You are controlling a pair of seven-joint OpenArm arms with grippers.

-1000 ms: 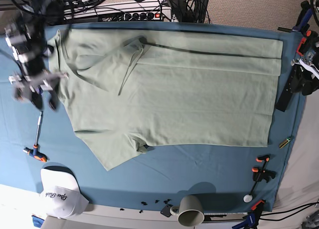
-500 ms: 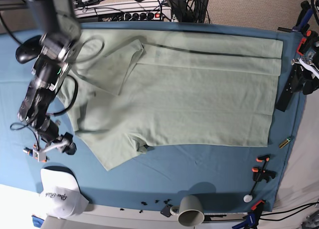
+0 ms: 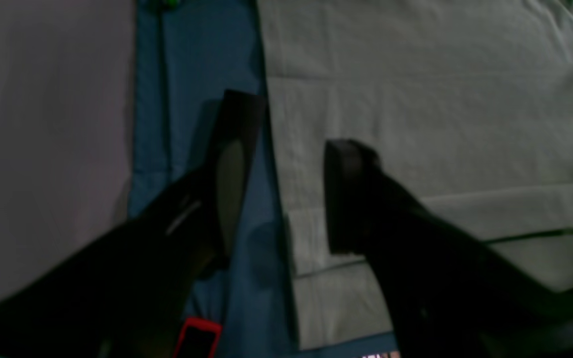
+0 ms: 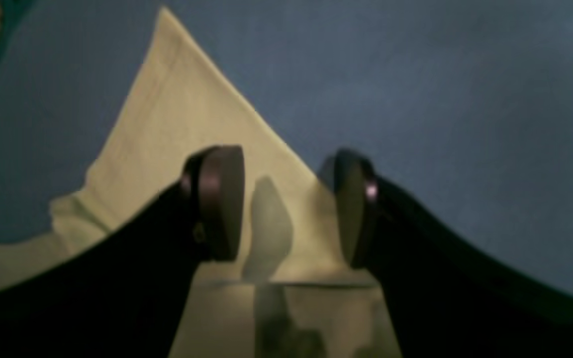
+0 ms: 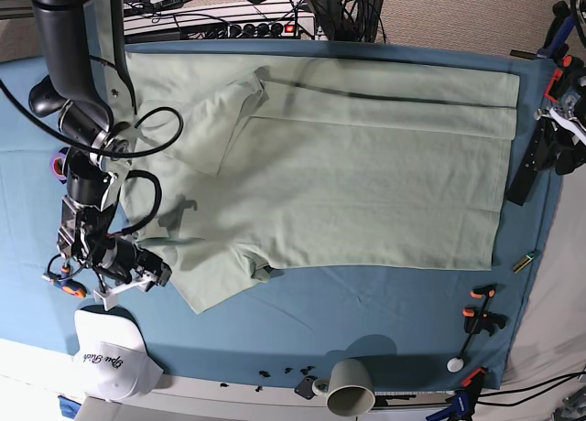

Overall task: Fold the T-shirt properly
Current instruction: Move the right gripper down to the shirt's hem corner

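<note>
Base view: the T-shirt (image 5: 348,165) lies spread flat on the blue cloth (image 5: 385,307) of the worktop. Right tool (image 4: 286,209), jaws wide and empty, hovers over the sleeve corner (image 4: 177,99). Left tool (image 3: 281,189), also wide and empty, is held high off to the right of the shirt.

Base view: overhead, looking straight down on the whole table. Wrist views: close, looking past each arm's fingers (both share the T-shirt (image 5: 348,174) edges).

I saw bare cloth (image 5: 366,302) below the shirt (image 5: 366,174); a cap (image 5: 110,352), mug (image 5: 348,389) and clamps (image 5: 481,320) crowded its near edge.
</note>
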